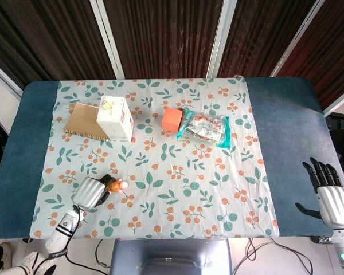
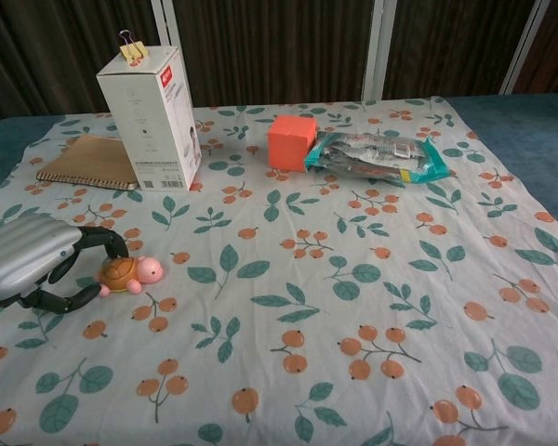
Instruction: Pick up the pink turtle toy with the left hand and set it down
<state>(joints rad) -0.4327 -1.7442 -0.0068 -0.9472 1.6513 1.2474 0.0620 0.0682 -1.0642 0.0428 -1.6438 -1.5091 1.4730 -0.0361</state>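
Note:
The pink turtle toy [image 1: 117,185] [image 2: 130,272], with its orange-brown shell, sits on the floral cloth near the front left. My left hand [image 1: 90,193] [image 2: 26,259] lies right beside it on its left. The fingers [image 2: 100,240] arch over the shell's rear and the thumb reaches in low from the front, so the toy is cupped but still rests on the cloth. I cannot see a firm grip. My right hand [image 1: 331,198] hovers over the blue table edge at the far right, fingers spread and holding nothing; the chest view does not show it.
A white box [image 1: 116,118] [image 2: 151,116] with a yellow binder clip [image 2: 132,46] stands at the back left beside a brown notebook [image 1: 83,121] [image 2: 88,161]. An orange cube [image 1: 172,119] [image 2: 291,141] and a snack packet [image 1: 206,128] [image 2: 377,156] lie at the back centre.

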